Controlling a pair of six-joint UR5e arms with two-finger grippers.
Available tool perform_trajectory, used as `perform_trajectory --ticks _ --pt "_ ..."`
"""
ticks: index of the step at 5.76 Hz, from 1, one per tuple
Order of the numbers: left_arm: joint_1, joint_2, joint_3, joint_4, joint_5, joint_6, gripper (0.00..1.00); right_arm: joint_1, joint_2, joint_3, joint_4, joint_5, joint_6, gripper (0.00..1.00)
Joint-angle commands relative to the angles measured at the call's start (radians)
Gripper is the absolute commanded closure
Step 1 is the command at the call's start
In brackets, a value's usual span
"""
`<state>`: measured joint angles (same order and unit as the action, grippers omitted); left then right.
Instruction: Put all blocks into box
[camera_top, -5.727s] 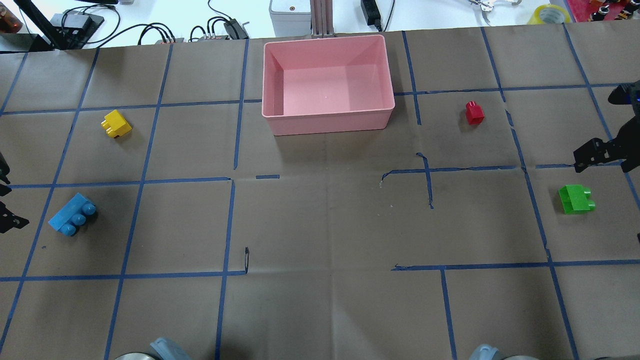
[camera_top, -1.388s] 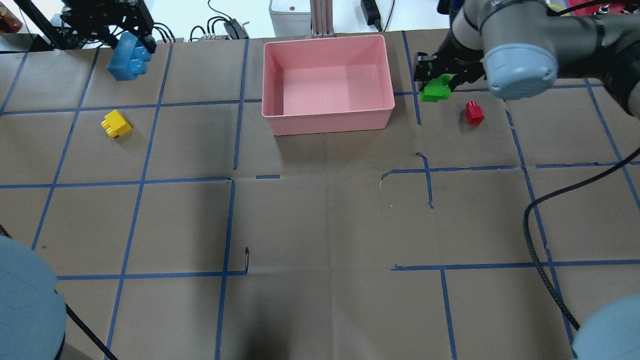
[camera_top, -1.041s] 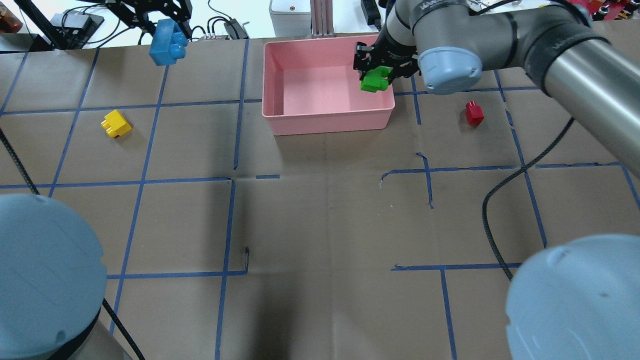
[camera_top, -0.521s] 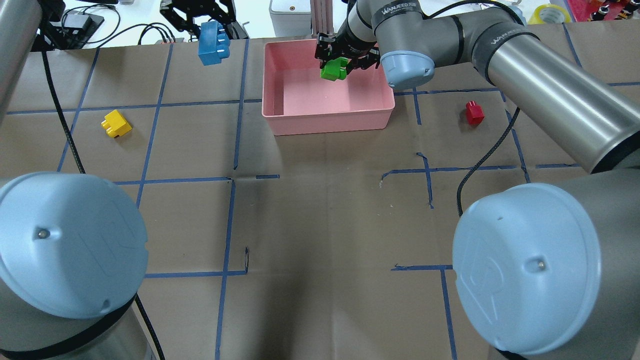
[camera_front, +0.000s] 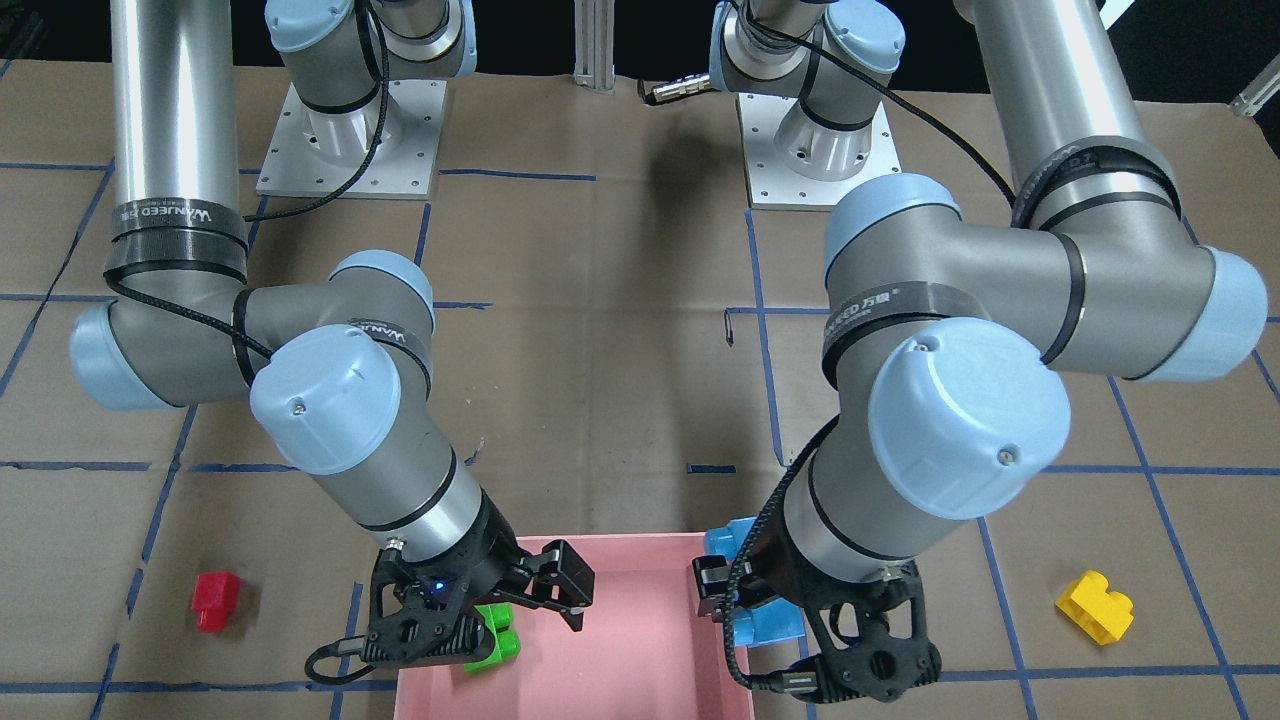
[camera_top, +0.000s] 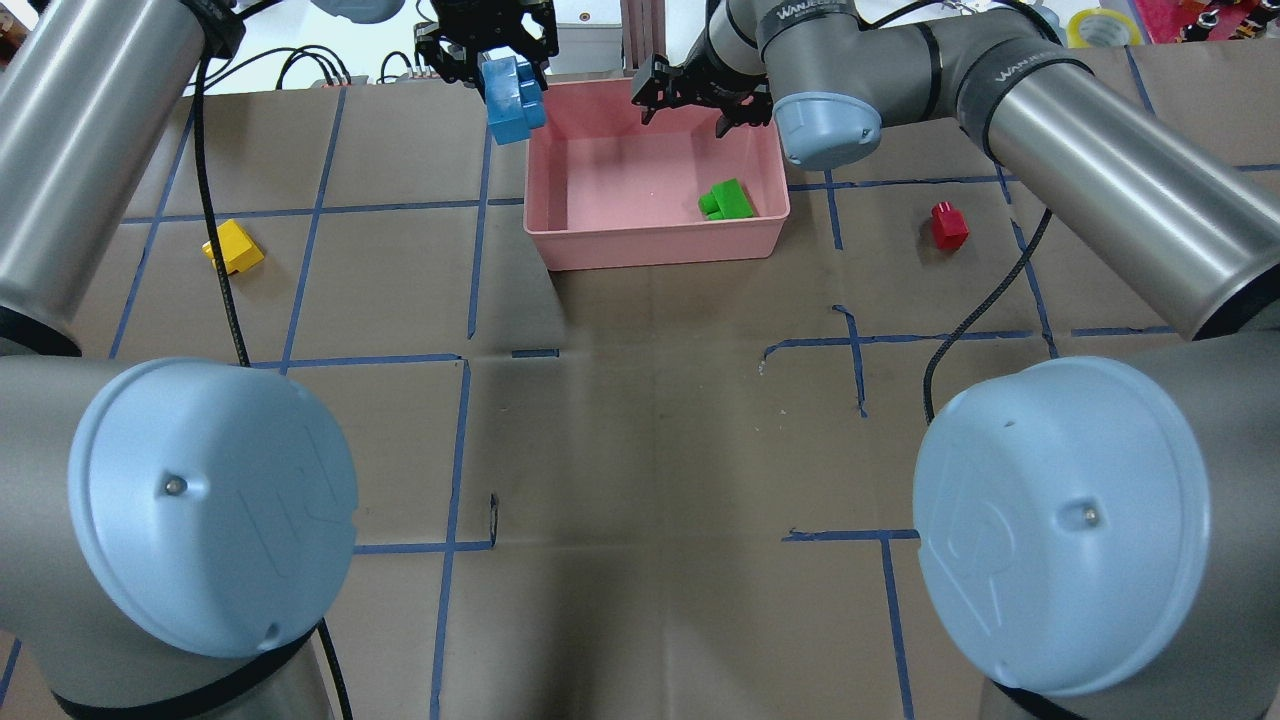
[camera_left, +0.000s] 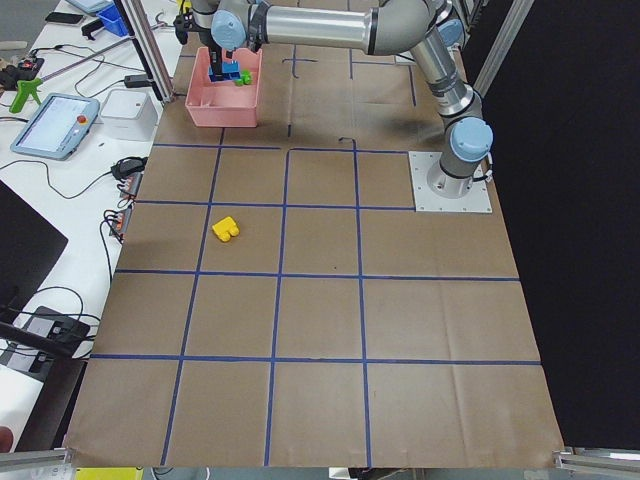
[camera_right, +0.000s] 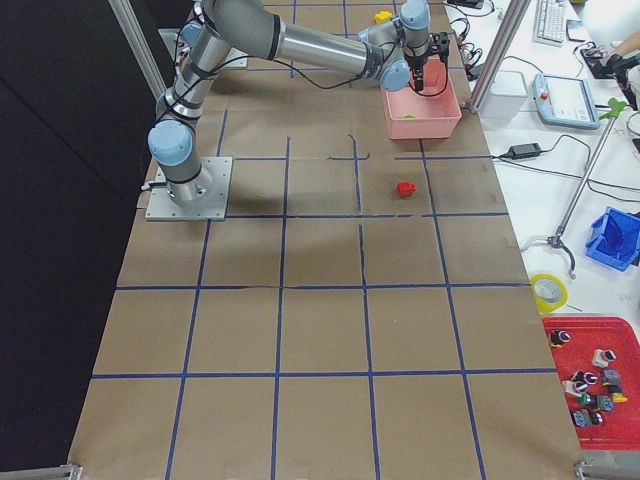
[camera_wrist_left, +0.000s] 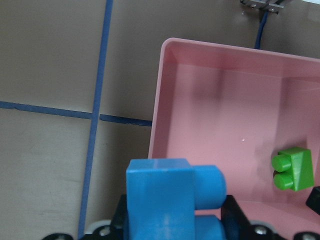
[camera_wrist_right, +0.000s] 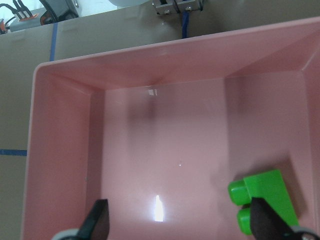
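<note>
Green block (camera_top: 727, 200) in box (camera_top: 655, 248), blue block (camera_top: 513, 98) gripped

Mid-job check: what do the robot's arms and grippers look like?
Both the left arm and right arm are silver-grey tubes with pale blue joint caps, black bands lettered in white, and black cables alongside. The left gripper and right gripper are black openwork two-finger frames.

The box (camera_top: 655, 242) floor is lying mostly bare, the green block (camera_top: 727, 200) occupying only its near right corner; the right gripper (camera_top: 690, 98), jaws spread wide, is hanging above the far wall, crowding that edge; the left gripper (camera_top: 500, 72), clamping the blue block (camera_top: 514, 102), is hovering at the left rim; the red block (camera_top: 948, 226) and yellow block (camera_top: 233, 247) are sitting well apart on open paper.
</note>
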<state>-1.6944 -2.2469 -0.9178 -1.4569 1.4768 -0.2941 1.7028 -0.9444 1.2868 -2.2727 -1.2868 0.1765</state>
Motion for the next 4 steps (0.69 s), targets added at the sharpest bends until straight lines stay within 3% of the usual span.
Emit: perform_trajectory --ticks 1,3,4 --pt "-0.069 -0.026 -0.003 0.053 0.004 -0.119 0.81 -0.113 -0.032 0.023 0.015 -0.018 -0.2 0.0" --pt "-0.108 -0.08 -0.013 0.099 0.025 -0.152 0.81 -0.22 -0.042 0.028 0.077 -0.197 -0.349 0.0" --pt "-0.108 -0.121 -0.012 0.107 0.078 -0.139 0.81 -0.241 -0.034 0.038 0.102 -0.292 -0.383 0.0"
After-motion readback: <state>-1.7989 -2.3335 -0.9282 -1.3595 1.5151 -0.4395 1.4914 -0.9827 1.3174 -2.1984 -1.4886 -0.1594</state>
